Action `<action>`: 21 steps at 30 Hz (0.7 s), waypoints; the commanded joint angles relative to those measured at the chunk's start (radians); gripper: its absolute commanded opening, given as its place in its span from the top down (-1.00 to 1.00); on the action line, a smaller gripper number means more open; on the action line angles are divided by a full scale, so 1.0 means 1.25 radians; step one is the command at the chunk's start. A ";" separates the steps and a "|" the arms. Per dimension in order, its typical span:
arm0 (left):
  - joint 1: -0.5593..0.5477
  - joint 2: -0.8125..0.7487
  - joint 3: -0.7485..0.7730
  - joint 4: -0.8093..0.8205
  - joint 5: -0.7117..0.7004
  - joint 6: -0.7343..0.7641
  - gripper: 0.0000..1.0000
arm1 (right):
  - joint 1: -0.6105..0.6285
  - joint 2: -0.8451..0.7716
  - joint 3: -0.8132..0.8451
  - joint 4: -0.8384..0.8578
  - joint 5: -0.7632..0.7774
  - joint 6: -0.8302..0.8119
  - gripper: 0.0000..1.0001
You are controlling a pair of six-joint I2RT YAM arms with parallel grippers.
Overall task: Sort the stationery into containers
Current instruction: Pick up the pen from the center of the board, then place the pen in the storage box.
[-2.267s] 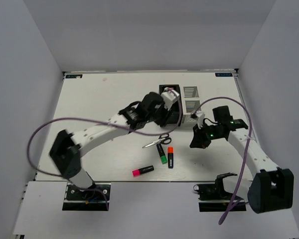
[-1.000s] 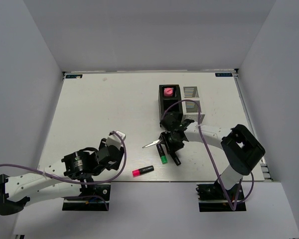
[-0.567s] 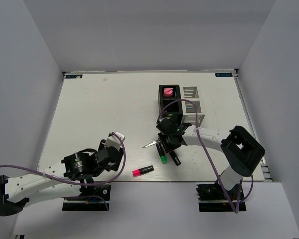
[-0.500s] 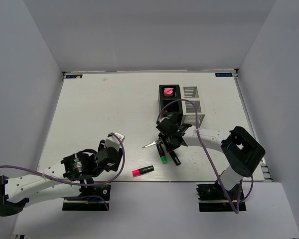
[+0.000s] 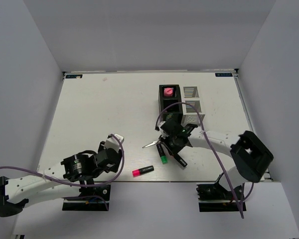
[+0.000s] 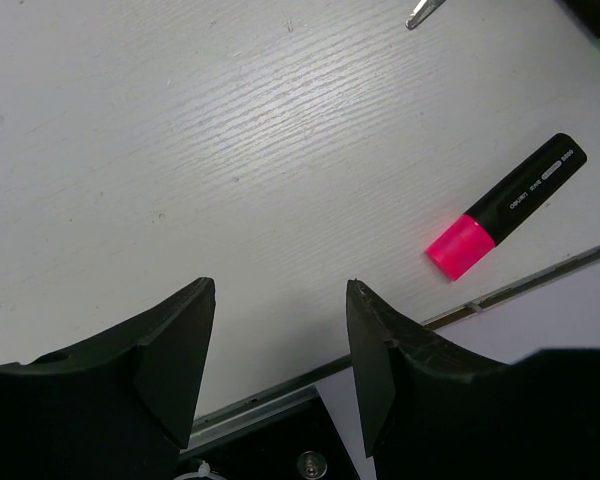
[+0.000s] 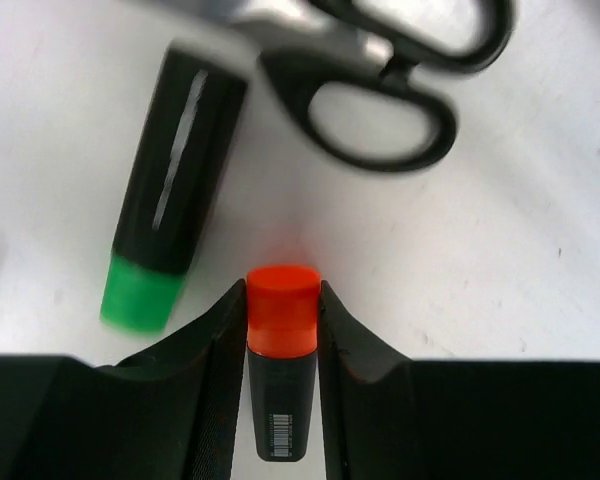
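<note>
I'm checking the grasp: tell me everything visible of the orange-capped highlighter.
The orange-capped highlighter has a black, plastic-looking body with a white barcode label and an orange cap. The right gripper is shut on it, both fingers pressing its sides near the cap, which points away from the wrist. It is beside the green-capped highlighter and near the scissors handles, touching neither. Lifted or not: unclear.

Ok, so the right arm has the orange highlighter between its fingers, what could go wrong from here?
1. The right gripper pinches the orange highlighter up near its cap, so the long body may swivel or slip on the lift.
2. The green highlighter and scissors lie right beside it; a sideways swing could knock them.
3. The black organizer has narrow compartments, so the highlighter could catch a rim.
</note>
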 commanded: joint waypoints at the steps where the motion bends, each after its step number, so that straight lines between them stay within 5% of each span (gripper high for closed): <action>1: -0.005 0.014 0.010 0.028 0.008 0.010 -0.31 | 0.000 -0.115 0.045 -0.099 -0.086 -0.132 1.00; 6: -0.005 0.044 0.019 0.059 0.019 0.034 -0.31 | -0.007 -0.207 0.163 -0.099 0.007 -0.186 1.00; 10: -0.006 0.078 0.031 0.102 0.050 0.067 -0.17 | -0.024 -0.254 0.239 -0.006 0.238 -0.300 1.00; 15: -0.006 0.157 0.068 0.157 0.082 0.124 0.00 | -0.102 -0.258 0.270 0.258 0.457 -0.454 1.00; 21: -0.007 0.235 0.103 0.201 0.095 0.158 0.10 | -0.218 -0.200 0.242 0.543 0.437 -0.476 1.00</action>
